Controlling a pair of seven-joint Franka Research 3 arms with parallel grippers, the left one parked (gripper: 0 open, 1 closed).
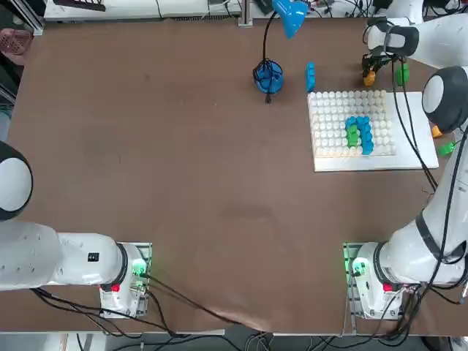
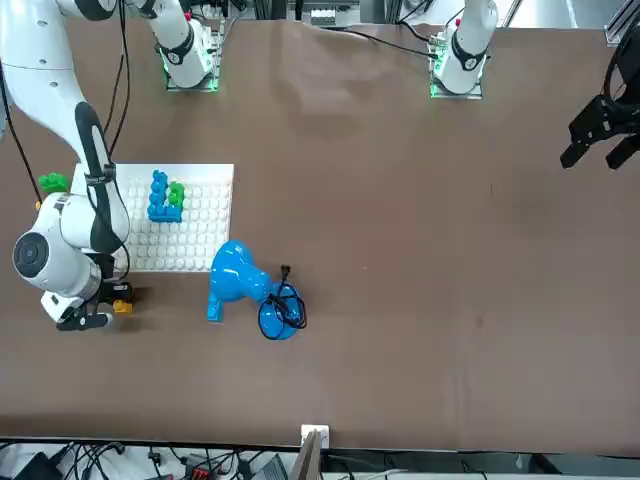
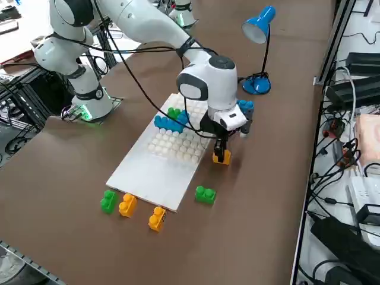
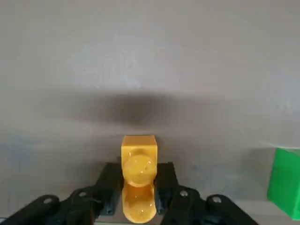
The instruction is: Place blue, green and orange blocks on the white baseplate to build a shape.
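My right gripper (image 3: 221,149) is shut on an orange block (image 3: 221,157), down at the tabletop just off the far edge of the white baseplate (image 3: 148,175). In the wrist view the two fingers (image 4: 110,185) clamp the sides of the orange block (image 4: 138,180). In the top view the gripper (image 1: 370,72) is beyond the baseplate (image 1: 365,158). Blue blocks (image 1: 363,131) and a green block (image 1: 352,136) are joined on the plate. In the front view the orange block (image 2: 122,306) shows under the gripper (image 2: 108,300).
Loose blocks lie around the plate: a green block (image 3: 205,194), another green one (image 3: 108,200), two orange blocks (image 3: 127,205) (image 3: 157,218) and a blue block (image 1: 311,75). A blue desk lamp (image 1: 268,75) stands to the left of the plate.
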